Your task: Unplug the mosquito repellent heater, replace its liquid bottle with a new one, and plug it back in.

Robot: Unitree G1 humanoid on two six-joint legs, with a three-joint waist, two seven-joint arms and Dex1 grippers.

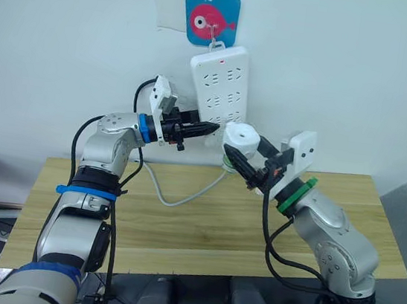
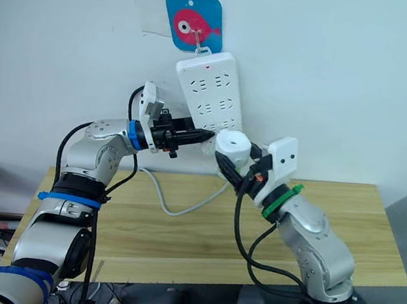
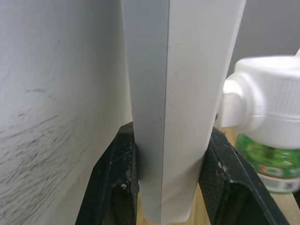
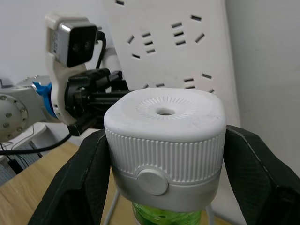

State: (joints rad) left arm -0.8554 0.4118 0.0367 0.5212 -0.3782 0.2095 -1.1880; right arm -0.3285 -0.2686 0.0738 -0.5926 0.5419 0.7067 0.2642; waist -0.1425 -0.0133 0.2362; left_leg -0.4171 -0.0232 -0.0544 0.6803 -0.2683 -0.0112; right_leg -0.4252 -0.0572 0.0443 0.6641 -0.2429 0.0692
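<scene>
Right gripper: clamped on the mosquito repellent heater, one black finger on each side of its ribbed white body.
Heater position: held up in the air just in front of the lower right part of the power strip, above the far edge of the table; whether its prongs sit in a socket cannot be made out.
Heater detail: the right wrist view shows the domed top with a small centre hole and a round button on the side.
Liquid bottle: green, hanging below the heater; mostly cut off in the right wrist view, plainer in the left wrist view.
Left gripper: closed on the left edge of the power strip, a finger on each face of it, as the left wrist view shows close up.
Power strip: long, white, hanging on the wall from a hook on a blue plaque with a pink fish.
Cable: white, looping from the strip's lower end down onto the table; its start is hidden behind the grippers.
</scene>
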